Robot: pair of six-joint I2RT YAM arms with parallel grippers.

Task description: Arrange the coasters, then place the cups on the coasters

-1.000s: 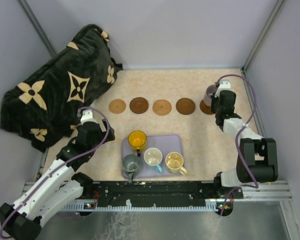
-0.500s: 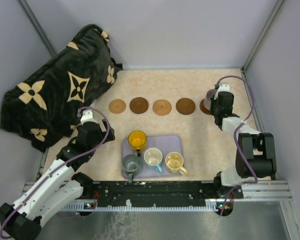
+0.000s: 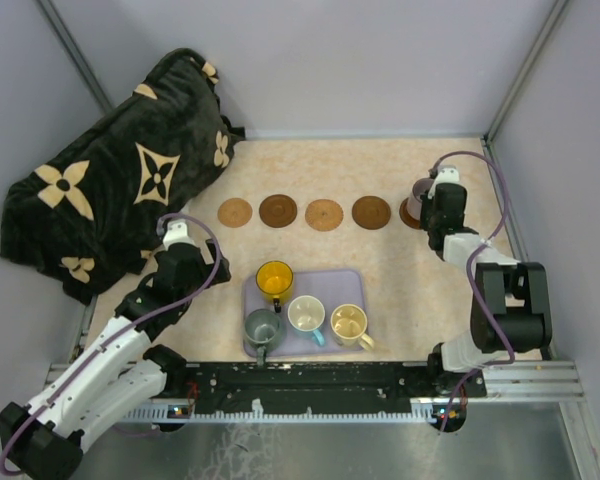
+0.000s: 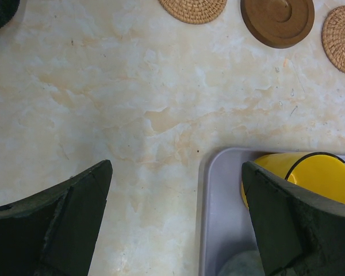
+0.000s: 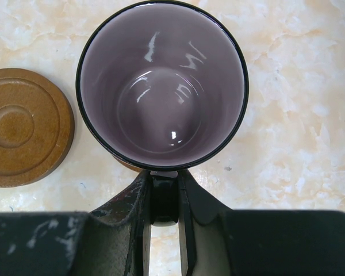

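Right wrist | right gripper (image 5: 164, 192) clenched on purple mug (image 5: 161, 86) handle | bowl directly ahead of jaws

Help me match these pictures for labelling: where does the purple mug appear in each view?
Top external: purple mug at the right end of the coaster row.
Left wrist: not in it.
Right wrist: the mug fills the upper centre.
Shared landmark: the dark brown coaster just left of it, in both those views.
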